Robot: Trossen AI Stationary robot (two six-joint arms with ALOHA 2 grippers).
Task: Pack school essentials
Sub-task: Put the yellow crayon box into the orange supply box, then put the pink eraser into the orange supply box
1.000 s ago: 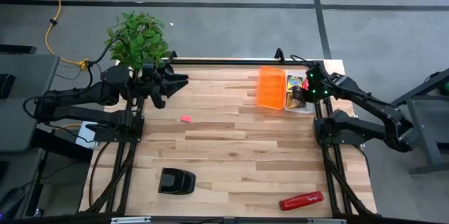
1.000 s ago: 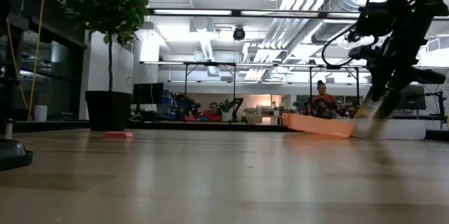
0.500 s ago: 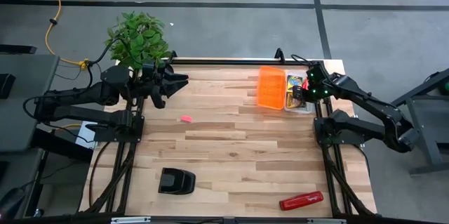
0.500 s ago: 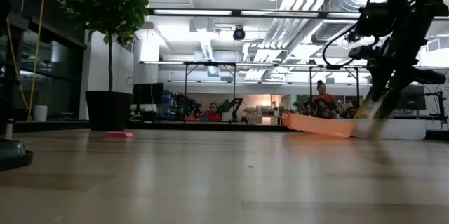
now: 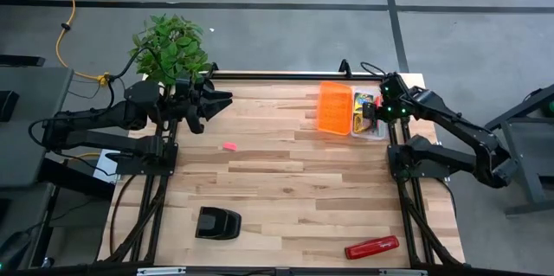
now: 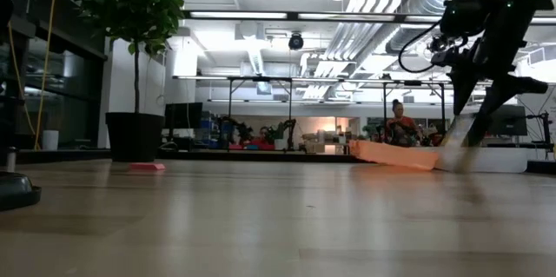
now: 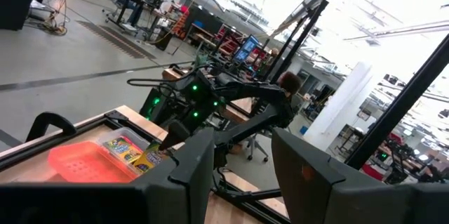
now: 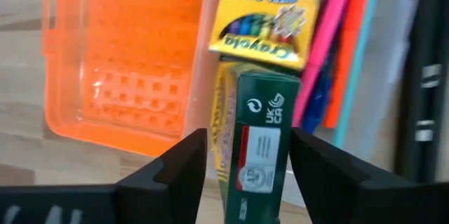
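At the far right of the table lies an open case (image 5: pixel 381 131) with its orange lid (image 5: pixel 335 107) folded out flat. Inside it, one yellow crayon box (image 8: pixel 270 13) lies flat beside pink and orange pens (image 8: pixel 337 48). A second crayon box (image 8: pixel 263 122) stands on its edge and leans on the first. My right gripper (image 8: pixel 249 154) hovers open above the case, one finger on either side of that second box. A pink eraser (image 5: pixel 229 146) lies on the wood left of centre. My left gripper (image 5: pixel 221 100) waits open at the far left.
A red stapler (image 5: pixel 372 247) lies near the front right corner and a black blocky object (image 5: pixel 216 223) near the front left. A potted plant (image 5: pixel 170 47) stands behind my left arm. People sit in the room beyond the table.
My right gripper has opened over the case and risen a little, letting go of the crayon box, which stays on its edge in the case.
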